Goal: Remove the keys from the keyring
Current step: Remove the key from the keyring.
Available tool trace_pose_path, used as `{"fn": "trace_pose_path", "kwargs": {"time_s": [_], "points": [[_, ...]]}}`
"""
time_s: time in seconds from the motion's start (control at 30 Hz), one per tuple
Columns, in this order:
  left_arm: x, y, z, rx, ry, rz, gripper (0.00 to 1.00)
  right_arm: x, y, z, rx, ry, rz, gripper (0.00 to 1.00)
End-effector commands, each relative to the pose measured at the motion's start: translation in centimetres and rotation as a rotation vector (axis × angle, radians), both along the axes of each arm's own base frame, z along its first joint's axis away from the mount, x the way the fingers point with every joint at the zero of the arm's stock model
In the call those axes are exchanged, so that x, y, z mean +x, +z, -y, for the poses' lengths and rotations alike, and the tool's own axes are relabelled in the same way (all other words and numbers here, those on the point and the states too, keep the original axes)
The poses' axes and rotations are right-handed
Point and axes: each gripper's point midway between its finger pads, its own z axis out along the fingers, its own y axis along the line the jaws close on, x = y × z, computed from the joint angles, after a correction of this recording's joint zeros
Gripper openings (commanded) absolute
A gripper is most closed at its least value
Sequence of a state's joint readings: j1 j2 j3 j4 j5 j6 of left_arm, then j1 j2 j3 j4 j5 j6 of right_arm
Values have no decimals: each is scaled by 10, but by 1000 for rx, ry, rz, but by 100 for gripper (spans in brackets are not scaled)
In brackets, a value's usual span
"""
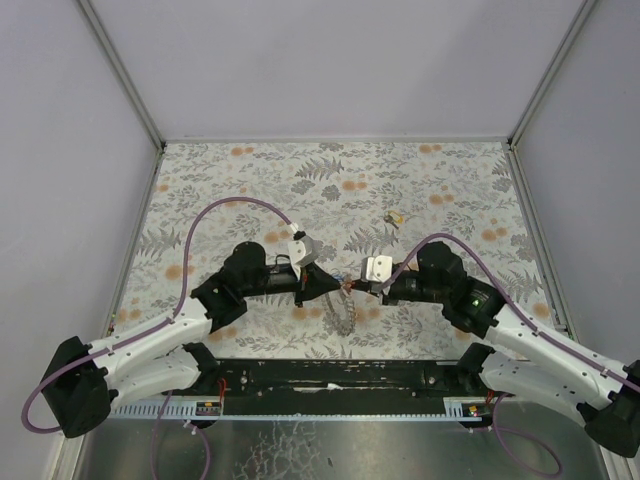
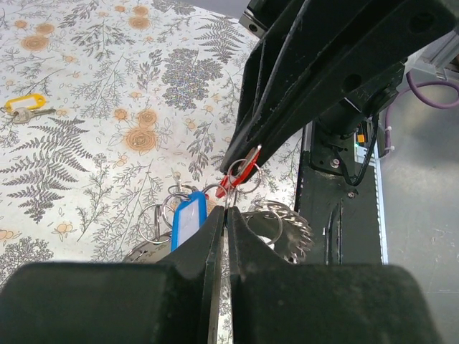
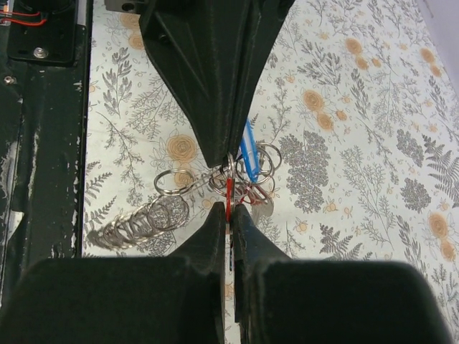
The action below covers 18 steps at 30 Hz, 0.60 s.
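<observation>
Checking both arms: they meet tip to tip over the near middle of the table (image 1: 250,180), just beyond the bases. Left gripper (image 2: 224,216) has its fingers pressed together with no gap I can see, tips right in the bunch of small rings. I can't tell if a ring wire is caught between them. Right gripper (image 3: 229,215) comes in from the opposite side, fingers pinched on the red tag (image 3: 229,192), which stands on edge between the two sets of tips. Blue tag (image 2: 188,221) sits just beside the left fingertips, on the far side of the red one, and it touches the same bunch of rings. Keyring (image 3: 147,222), the grey coiled part, trails from that bunch toward the bases. From the top view it lies as a short curved strand below the fingertips, and whether it rests on the cloth or hangs slightly above it I can't tell. Yellow key (image 1: 395,217) lies alone on the floral cloth, well apart from the rings, farther back and a bit toward the right arm's side, with no gripper near it.
</observation>
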<state>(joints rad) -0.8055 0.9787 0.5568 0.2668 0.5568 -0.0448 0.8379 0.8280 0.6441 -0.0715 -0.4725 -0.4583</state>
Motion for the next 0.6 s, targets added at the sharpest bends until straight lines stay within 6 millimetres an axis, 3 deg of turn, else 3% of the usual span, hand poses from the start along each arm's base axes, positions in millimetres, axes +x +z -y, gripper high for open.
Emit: {"fn": "trace_pose_path", "kwargs": {"time_s": [0.0,0.27,0.57], "points": [[1,-11,-3,54,10,-11,0,12,65,-11,136,-10,130,0],[-4,-15,0,70,-20,-38,0,13,60,-13,74,39,185,0],[4,-19,3,68,40,-90,0,9,43,-7,-87,143,267,3]]}}
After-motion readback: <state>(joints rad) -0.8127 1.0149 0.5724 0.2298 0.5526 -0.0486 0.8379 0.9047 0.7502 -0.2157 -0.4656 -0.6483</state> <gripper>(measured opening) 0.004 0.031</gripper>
